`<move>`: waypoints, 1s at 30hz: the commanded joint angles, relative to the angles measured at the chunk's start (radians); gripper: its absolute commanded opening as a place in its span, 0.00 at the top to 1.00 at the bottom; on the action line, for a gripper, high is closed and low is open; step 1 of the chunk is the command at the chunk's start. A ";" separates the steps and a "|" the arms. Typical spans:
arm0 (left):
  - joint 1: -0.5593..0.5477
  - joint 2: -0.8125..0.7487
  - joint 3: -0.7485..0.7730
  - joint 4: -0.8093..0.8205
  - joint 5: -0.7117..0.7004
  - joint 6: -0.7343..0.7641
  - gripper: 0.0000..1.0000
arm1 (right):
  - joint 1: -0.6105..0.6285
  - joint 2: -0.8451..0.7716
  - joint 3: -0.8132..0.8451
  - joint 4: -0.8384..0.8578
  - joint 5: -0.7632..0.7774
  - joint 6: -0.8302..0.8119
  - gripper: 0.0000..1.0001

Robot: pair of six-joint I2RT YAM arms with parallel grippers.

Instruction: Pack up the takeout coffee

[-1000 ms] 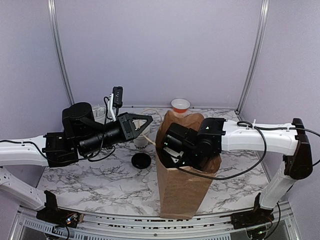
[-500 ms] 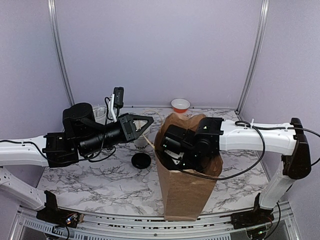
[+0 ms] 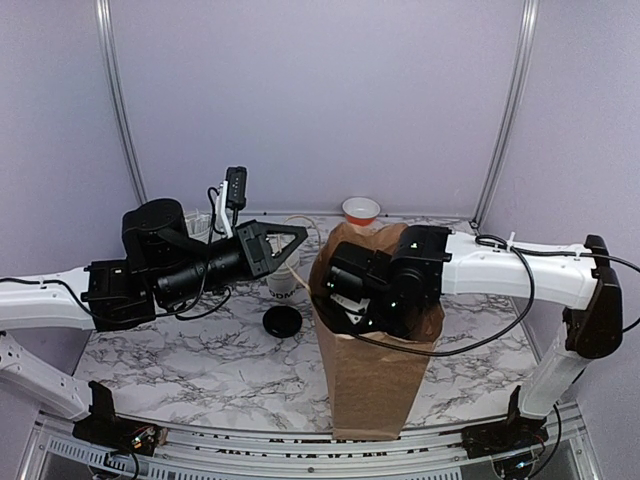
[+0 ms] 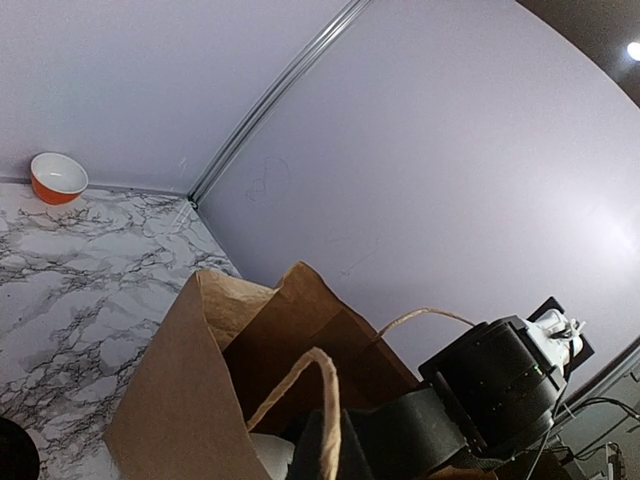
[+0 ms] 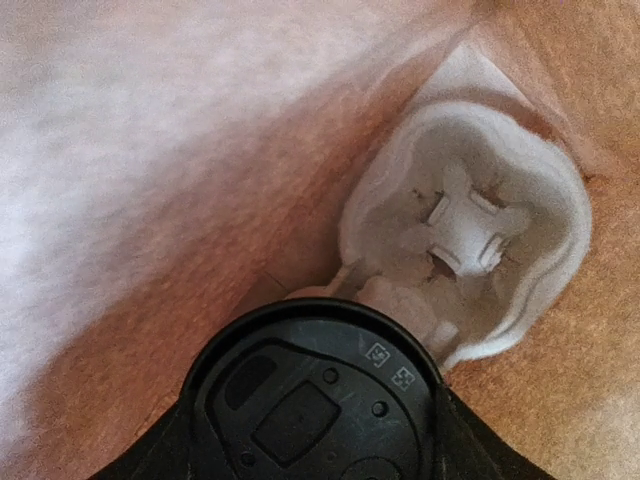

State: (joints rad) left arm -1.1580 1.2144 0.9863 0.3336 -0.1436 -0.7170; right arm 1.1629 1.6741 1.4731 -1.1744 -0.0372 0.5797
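**Marble counter (image 3: 200,350), lilac walls (image 3: 320,100): coffee held inside the bag**

A tall brown paper bag (image 3: 375,370) stands upright near the counter's front edge with its mouth open.

Right fingers (image 5: 150,455): reaching down through the bag's mouth, so the wrist hides them from the overhead camera. They are spread fairly wide around the takeout coffee (image 5: 310,400), which sits squarely between them. Only its round black lid (image 5: 250,380) shows, facing up at the wrist camera. The cup's long axis therefore runs upright, in line with the reach. The right arm has the cup, and the left arm is not carrying anything of it. Whether the cup's base has reached the bag floor is hidden.

Beyond those fingers, deeper in the bag, lies a white moulded insert (image 5: 470,220), off to one side of the lid. I cannot tell if it touches the cup. Brown paper closes in on every side, and the barer floor looks to lie on the side away from the insert.

Left fingers (image 3: 292,240): pressed fully together just outside the bag's rim. A twine handle (image 4: 318,385) loops up right in front of them. I cannot tell whether they pinch it.

Past the left fingers on the counter stands a second lettered cup (image 3: 283,285) with no lid on. A loose lid (image 3: 283,321) lies apart from it, nearer the front. An orange bowl (image 3: 361,209) sits at the back wall, well apart.

Judgement: the next move is a release. The cup could catch the insert and tip, and the wrist could drag the paper on its way out.
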 commanded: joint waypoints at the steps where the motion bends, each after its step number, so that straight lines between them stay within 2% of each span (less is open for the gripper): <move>1: -0.001 0.019 0.046 -0.004 -0.008 0.022 1.00 | 0.012 -0.010 0.053 -0.042 0.023 0.003 0.29; 15: -0.005 0.055 0.078 -0.008 0.036 0.028 1.00 | 0.012 -0.013 0.092 -0.060 0.058 -0.004 0.11; 30: -0.005 0.065 0.090 -0.020 0.033 0.037 1.00 | 0.012 -0.003 0.194 -0.111 0.109 -0.014 0.03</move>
State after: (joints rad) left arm -1.1587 1.2755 1.0466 0.3195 -0.1131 -0.7021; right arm 1.1633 1.6741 1.6047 -1.2633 0.0326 0.5751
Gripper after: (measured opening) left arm 0.012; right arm 0.963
